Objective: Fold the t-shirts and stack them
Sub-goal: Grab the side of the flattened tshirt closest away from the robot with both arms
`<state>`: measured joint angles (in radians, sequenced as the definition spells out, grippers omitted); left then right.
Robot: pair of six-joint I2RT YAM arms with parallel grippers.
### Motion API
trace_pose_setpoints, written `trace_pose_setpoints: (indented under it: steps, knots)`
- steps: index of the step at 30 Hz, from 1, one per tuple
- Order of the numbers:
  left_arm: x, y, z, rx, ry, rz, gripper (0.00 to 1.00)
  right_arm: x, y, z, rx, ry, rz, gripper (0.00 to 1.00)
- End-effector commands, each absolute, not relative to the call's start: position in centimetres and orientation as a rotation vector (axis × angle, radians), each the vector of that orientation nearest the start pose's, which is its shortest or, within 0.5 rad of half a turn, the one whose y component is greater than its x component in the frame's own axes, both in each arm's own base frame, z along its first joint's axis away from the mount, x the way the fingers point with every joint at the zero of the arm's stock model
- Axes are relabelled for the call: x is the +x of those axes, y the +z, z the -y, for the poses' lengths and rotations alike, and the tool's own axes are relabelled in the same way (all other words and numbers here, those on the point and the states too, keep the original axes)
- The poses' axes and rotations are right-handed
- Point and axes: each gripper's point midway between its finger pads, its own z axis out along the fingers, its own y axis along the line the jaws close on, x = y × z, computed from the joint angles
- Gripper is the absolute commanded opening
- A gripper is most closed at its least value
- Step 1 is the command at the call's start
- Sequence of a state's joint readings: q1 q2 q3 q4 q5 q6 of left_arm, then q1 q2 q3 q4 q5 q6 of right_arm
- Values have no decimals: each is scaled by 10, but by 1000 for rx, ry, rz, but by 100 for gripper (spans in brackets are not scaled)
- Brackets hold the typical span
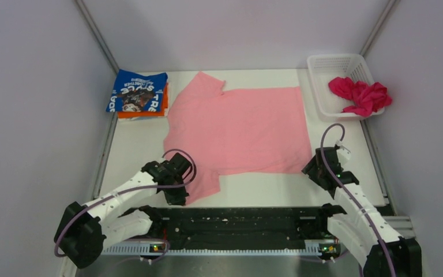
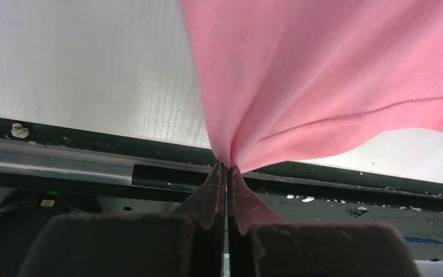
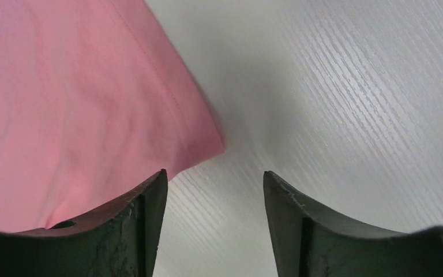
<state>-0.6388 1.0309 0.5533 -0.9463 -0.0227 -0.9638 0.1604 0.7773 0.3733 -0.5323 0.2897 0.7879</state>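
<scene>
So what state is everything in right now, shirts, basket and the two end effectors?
pink t-shirt: spread flat, unfolded.
blue t-shirt: folded, top of the stack.
orange t-shirt: folded, under the blue one.
basket: upright.
magenta t-shirt: crumpled in the basket.
left end effector: shut on the pink t-shirt.
right end effector: open, by the pink t-shirt's corner.

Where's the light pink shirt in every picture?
Top external: pink shirt spread flat mid-table, left jaws pinching its near sleeve.
Left wrist: shirt upper right, narrowing into the shut left jaws.
Right wrist: shirt left side, corner ahead of the open right jaws.
Shared landmark: the white table.
</scene>
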Motion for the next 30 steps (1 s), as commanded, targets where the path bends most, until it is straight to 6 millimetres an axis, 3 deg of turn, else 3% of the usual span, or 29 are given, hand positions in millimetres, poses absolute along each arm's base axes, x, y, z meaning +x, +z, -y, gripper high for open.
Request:
trace_pose_setpoints:
  steps: [1,6,16,25,30]
  knots:
    - [90,33,107,-525,-155,-2973,0,203,30,-8,901,19,-2308,56]
    - [91,35,108,-528,-175,-2956,0,210,26,-16,900,77,-2296,41]
    - [91,35,109,-525,-184,-2961,0,217,23,-20,913,115,-2282,41]
    - [89,35,108,-545,-184,-2961,0,223,45,-22,888,151,-2240,40]
    - [90,35,109,-546,-192,-2951,0,228,39,-21,894,131,-2247,40]
